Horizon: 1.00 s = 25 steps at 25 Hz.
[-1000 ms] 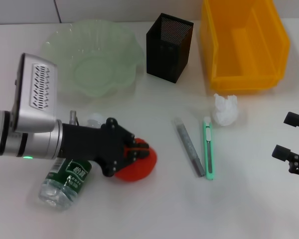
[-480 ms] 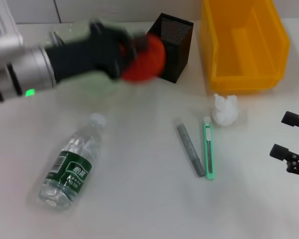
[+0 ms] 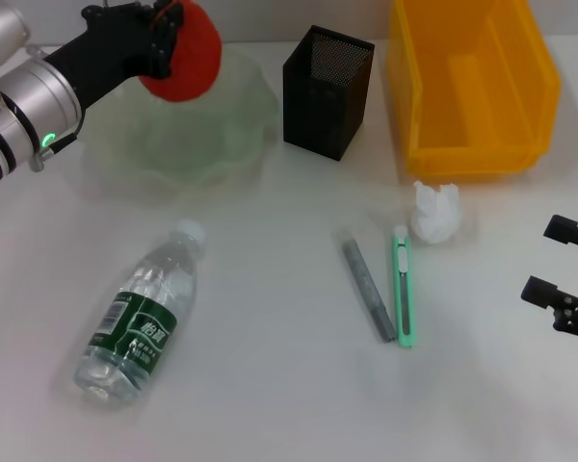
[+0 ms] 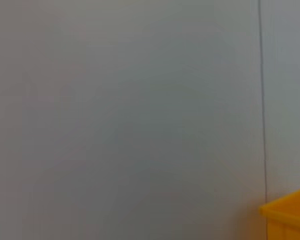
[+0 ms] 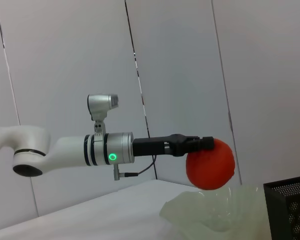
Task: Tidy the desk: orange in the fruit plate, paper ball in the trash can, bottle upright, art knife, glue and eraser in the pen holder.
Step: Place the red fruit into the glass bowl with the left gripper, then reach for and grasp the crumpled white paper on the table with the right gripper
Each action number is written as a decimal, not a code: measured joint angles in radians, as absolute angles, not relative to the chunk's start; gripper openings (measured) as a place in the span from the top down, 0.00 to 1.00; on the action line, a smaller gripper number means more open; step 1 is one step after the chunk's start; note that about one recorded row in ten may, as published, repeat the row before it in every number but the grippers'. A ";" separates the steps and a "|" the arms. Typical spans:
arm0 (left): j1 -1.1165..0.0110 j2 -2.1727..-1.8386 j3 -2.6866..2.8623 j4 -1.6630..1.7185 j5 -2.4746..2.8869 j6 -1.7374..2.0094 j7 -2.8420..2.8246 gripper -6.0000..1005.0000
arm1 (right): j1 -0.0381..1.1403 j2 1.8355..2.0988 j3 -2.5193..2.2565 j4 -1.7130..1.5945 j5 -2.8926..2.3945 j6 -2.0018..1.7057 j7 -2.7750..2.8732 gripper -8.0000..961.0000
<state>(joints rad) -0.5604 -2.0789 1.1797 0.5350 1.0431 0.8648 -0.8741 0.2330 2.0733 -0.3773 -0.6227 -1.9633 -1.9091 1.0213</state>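
My left gripper (image 3: pixel 167 38) is shut on the orange (image 3: pixel 195 53) and holds it in the air over the back rim of the pale green fruit plate (image 3: pixel 222 135). The right wrist view shows the same: the orange (image 5: pixel 210 164) hangs above the fruit plate (image 5: pixel 215 212). On its side at the front left of the desk lies the bottle (image 3: pixel 137 316). The paper ball (image 3: pixel 435 212) sits before the trash can (image 3: pixel 472 87). The art knife (image 3: pixel 403 286) lies beside a grey speckled stick (image 3: pixel 368 289); glue or eraser, I cannot tell. My right gripper (image 3: pixel 562 268) stands open at the right edge.
The black mesh pen holder (image 3: pixel 328 91) stands between the plate and the yellow bin. In the left wrist view there is only a bare wall and a corner of the trash can (image 4: pixel 290 215).
My left gripper has lifted the orange from the desk beside the bottle and carried it back and to the left, over the fruit plate. The right arm has not moved.
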 joint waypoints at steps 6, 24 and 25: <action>-0.554 -2.080 1.188 0.523 1.017 0.860 -0.871 0.91 | 0.236 2.073 -0.377 -0.623 -1.963 -1.908 1.031 0.18; -0.477 -2.044 1.268 0.621 1.432 1.437 -1.077 0.28 | 0.260 2.084 -0.266 -1.116 -1.972 -2.038 1.569 0.19; -0.477 -2.044 1.268 0.621 1.432 1.437 -1.077 0.24 | 0.267 2.084 -0.329 -1.252 -1.981 -2.017 1.713 0.19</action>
